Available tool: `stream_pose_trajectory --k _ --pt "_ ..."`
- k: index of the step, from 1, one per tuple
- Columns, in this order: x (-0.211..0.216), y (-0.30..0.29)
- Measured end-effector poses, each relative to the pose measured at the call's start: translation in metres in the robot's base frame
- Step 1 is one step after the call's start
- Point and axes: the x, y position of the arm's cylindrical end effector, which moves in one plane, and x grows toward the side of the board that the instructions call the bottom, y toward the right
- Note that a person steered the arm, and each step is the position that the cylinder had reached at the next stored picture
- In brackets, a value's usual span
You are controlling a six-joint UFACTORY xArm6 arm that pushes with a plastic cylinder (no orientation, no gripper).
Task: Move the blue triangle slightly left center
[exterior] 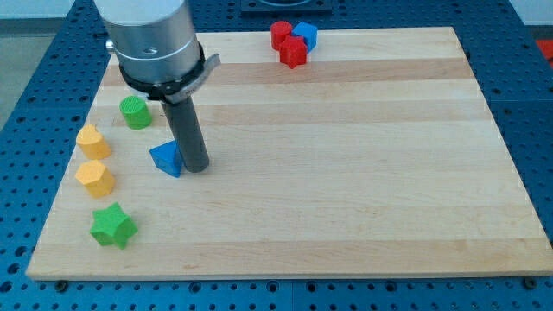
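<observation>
The blue triangle (166, 159) lies on the wooden board (346, 173) at the view's left, a little above mid-height. My tip (195, 168) stands on the board right beside the triangle's right side, touching it or nearly so. The rod rises from there up to the grey arm body at the view's top left.
A green cylinder (134, 112) sits above and left of the triangle. Two yellow blocks (92, 141) (95, 178) and a green star (113, 225) line the left edge. Two red blocks (282, 33) (294, 52) and a blue block (305, 34) cluster at the top edge.
</observation>
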Motion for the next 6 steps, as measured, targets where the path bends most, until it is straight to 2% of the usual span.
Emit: stream_pose_trajectory --k 1,2,4,6 --pt "0.017 -0.002" --pt "0.009 -0.026" --pt "-0.057 -0.048" --pt "-0.081 -0.059"
